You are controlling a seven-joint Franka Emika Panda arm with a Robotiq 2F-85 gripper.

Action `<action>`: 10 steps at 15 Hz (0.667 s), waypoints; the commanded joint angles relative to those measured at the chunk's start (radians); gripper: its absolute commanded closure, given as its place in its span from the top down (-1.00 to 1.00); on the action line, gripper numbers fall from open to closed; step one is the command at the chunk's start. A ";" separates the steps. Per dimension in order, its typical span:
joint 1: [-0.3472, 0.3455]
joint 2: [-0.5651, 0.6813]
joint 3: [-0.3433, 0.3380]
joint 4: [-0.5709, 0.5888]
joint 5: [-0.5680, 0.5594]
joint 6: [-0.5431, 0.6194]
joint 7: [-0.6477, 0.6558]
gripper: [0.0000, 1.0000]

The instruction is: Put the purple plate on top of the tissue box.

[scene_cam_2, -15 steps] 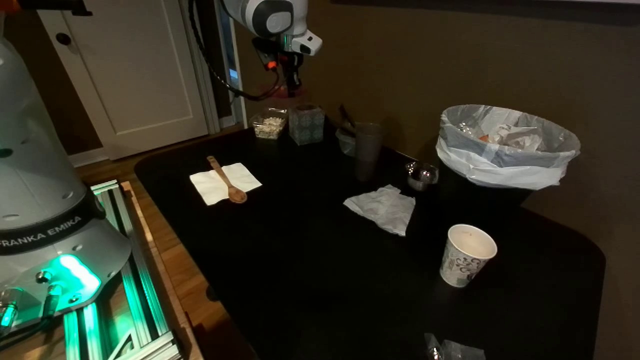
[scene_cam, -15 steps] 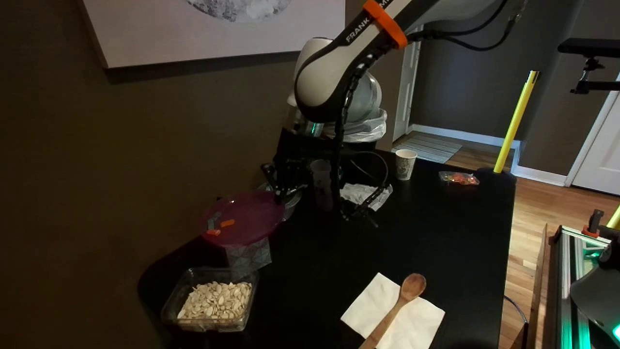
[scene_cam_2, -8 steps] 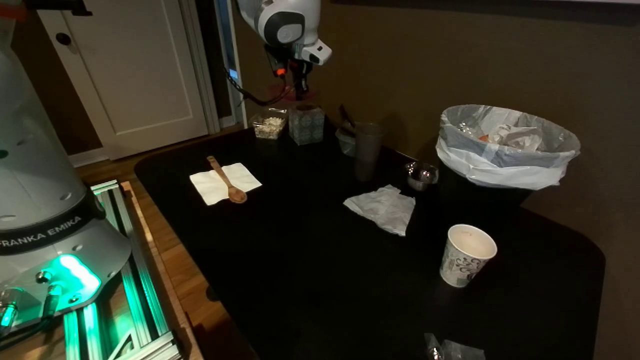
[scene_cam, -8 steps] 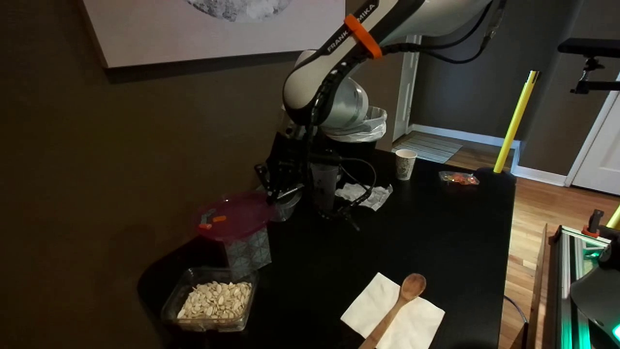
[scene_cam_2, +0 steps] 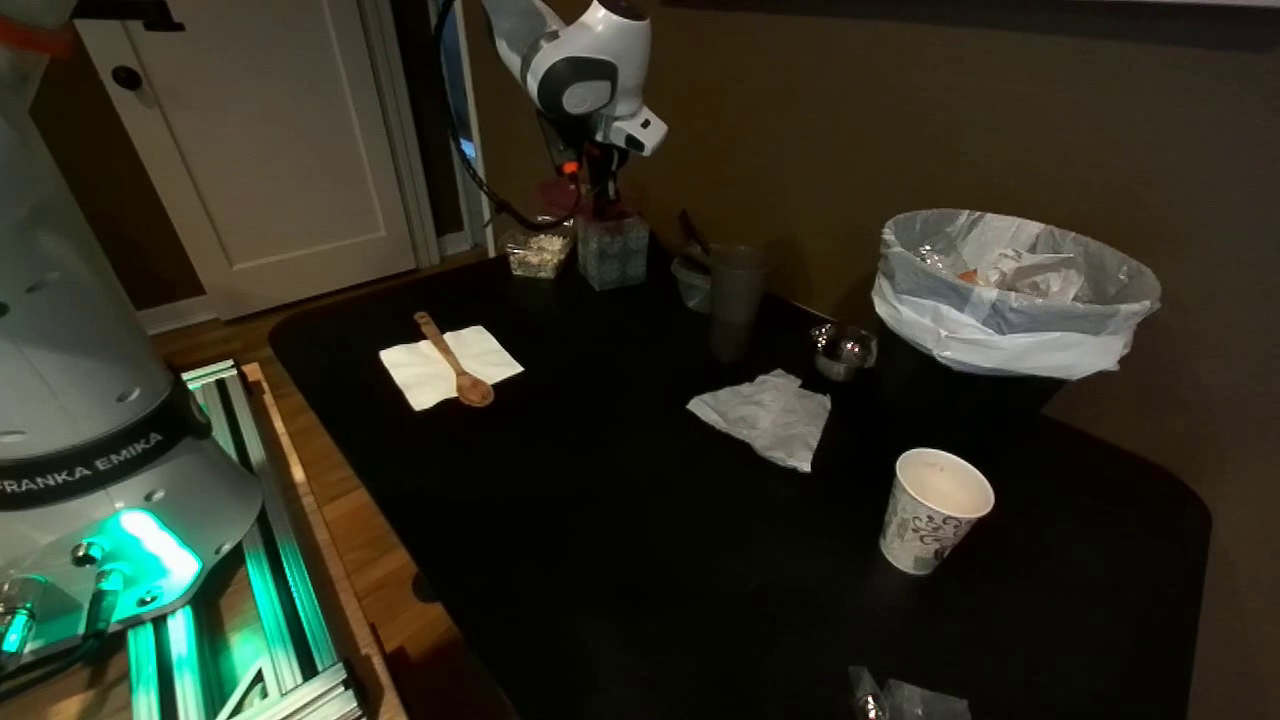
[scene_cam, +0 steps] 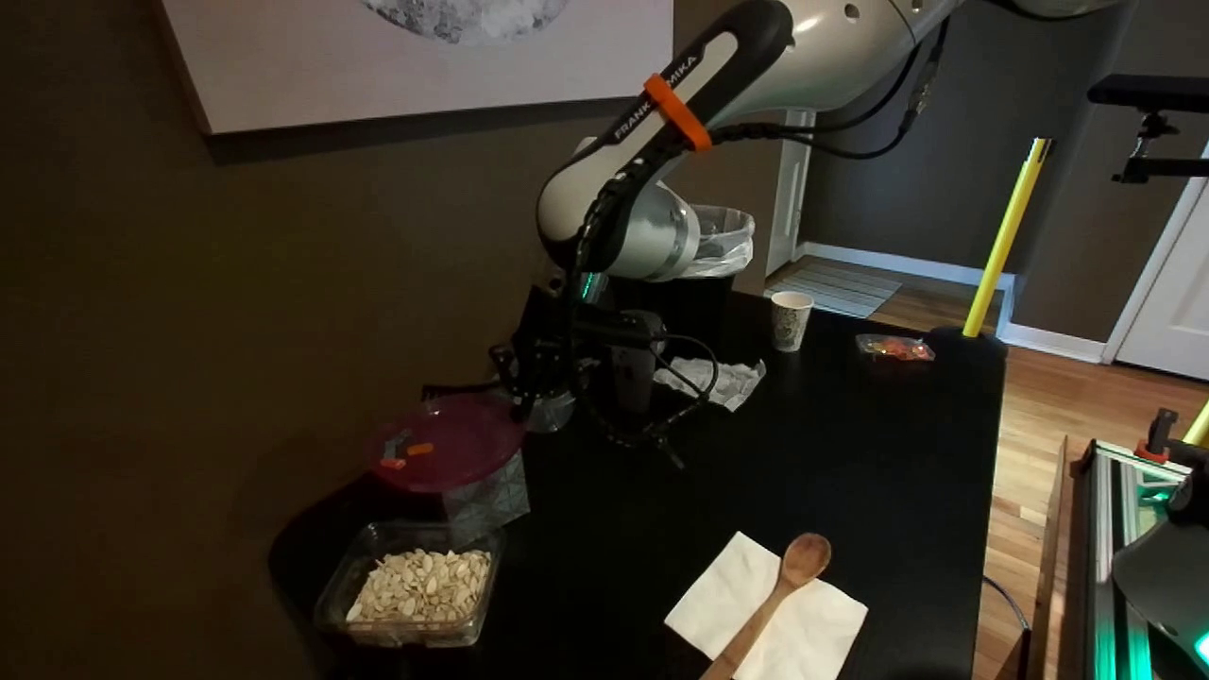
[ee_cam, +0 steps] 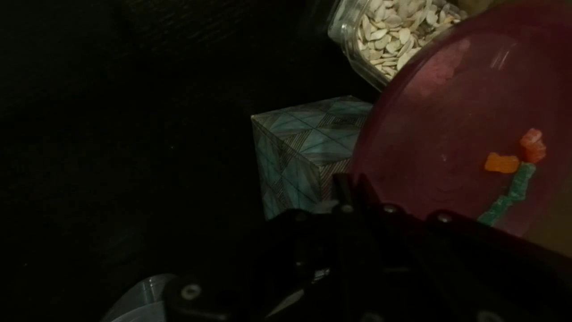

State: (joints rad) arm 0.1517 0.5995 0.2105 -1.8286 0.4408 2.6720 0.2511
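Observation:
The purple plate (scene_cam: pixel 468 430) is round and glossy, with several orange, red and green candies on it. It also shows in the wrist view (ee_cam: pixel 424 129) and faintly in an exterior view (scene_cam_2: pixel 557 197). My gripper (scene_cam: pixel 519 408) is shut on the plate's rim; its fingertips (ee_cam: pixel 351 179) pinch the rim in the wrist view. The grey patterned tissue box (scene_cam: pixel 496 496) stands under the plate, which covers part of it and overhangs towards the tub. The box also shows in an exterior view (scene_cam_2: pixel 613 258) and the wrist view (ee_cam: pixel 299 138). I cannot tell whether plate and box touch. The tissue tuft is not clearly visible.
A clear tub of pale seeds (scene_cam: pixel 420 586) stands beside the box, partly under the plate's side. A tall cup (scene_cam_2: pixel 735 300), a small clear container (scene_cam_2: pixel 692 285) and a metal bowl (scene_cam_2: pixel 843 352) stand along the wall side. A wooden spoon (scene_cam: pixel 803 562) lies on napkins.
My gripper has moved down with the plate, bringing it closer to the tissue box's top. In the exterior views the plate has shifted over the box. The box has not moved.

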 commanded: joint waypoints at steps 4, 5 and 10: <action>-0.047 0.055 0.051 0.051 0.043 0.085 -0.057 -0.98; -0.045 0.057 0.046 0.051 0.035 0.096 -0.055 -0.98; -0.050 0.061 0.025 0.040 0.010 0.101 -0.055 -0.98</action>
State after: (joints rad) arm 0.1074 0.6430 0.2386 -1.7927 0.4612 2.7577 0.2105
